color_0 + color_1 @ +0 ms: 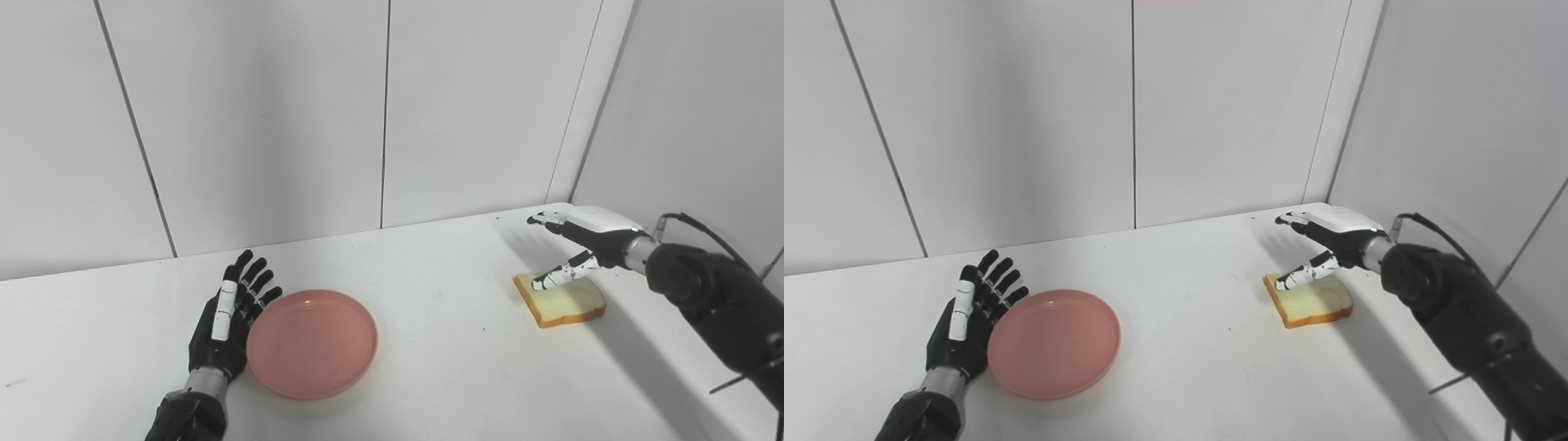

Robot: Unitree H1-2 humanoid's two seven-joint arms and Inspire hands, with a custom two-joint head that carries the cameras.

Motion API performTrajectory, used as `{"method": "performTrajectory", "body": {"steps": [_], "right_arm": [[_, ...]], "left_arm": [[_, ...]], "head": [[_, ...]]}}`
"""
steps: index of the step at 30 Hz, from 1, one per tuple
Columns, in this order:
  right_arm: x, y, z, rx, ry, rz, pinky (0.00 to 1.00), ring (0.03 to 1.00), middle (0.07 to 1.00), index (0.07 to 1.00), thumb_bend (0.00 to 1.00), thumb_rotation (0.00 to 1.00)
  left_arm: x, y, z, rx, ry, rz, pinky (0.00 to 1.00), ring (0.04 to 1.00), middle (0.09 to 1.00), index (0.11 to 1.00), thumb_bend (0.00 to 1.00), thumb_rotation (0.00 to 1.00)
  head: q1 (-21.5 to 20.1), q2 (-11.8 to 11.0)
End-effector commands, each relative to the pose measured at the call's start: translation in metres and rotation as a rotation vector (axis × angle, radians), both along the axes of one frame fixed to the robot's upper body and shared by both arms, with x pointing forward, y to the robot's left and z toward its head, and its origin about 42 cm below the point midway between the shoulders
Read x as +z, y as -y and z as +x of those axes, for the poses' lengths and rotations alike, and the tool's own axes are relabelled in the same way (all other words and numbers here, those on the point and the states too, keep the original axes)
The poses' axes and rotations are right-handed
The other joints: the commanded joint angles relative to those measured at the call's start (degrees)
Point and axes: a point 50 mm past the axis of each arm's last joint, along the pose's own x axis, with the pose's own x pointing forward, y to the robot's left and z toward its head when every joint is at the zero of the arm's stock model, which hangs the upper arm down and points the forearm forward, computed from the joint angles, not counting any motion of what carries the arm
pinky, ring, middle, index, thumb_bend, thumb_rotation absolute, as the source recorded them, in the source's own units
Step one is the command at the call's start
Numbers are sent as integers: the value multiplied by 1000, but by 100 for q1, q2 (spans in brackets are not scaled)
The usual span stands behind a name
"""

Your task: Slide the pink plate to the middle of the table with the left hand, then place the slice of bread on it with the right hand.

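Observation:
A round pink plate [312,343] lies on the white table, left of centre. My left hand [228,318] stands edge-on against the plate's left rim, open, fingers straight and pointing away from me. A slice of bread [560,301] with a brown crust lies flat at the right. My right hand [572,244] hovers over the bread's far edge, open, with its fingers spread toward the left and the thumb hanging down over the slice. It holds nothing.
White wall panels [257,122] close the table at the back, and a side wall [692,110] closes it on the right, close behind the right arm. A bare stretch of tabletop [447,318] separates plate and bread.

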Motion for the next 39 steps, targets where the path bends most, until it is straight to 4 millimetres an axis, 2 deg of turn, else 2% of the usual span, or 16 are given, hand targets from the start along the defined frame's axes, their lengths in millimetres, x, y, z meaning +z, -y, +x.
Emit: {"method": "performTrajectory", "body": {"steps": [1, 8, 16, 24, 31, 36, 39], "right_arm": [[33, 4, 4, 3, 8, -89, 1000, 1000, 994, 950, 1000, 499], [30, 4, 12, -18, -76, -200, 1000, 1000, 968, 918, 1000, 390], [27, 1, 21, -24, -137, -281, 1000, 1000, 999, 954, 1000, 393], [22, 0, 25, -21, -163, -337, 1000, 1000, 1000, 947, 1000, 357], [16, -4, 32, -9, -194, -344, 1000, 1000, 1000, 960, 1000, 358], [11, -10, 35, 0, -220, -331, 1000, 1000, 1000, 956, 1000, 385], [5, -11, 35, 12, -224, -312, 1000, 1000, 1000, 949, 1000, 367]], "left_arm": [[-40, -6, -24, 2, -90, -13, 838, 919, 912, 912, 907, 727], [-38, -3, -24, 0, -81, -9, 801, 912, 923, 925, 918, 737], [-39, -4, -24, 4, -95, -26, 813, 906, 915, 913, 929, 716], [-36, 1, -25, -6, -98, -74, 834, 920, 937, 940, 862, 721], [-33, 3, -26, -7, -92, -67, 794, 904, 930, 942, 860, 733], [-33, 3, -26, -3, -97, -71, 796, 906, 934, 942, 852, 730], [-34, 3, -27, -4, -100, -74, 807, 911, 935, 946, 852, 729]], "head": [[20, 8], [43, 30], [56, 40], [91, 54], [92, 84], [109, 91], [121, 102]]}}
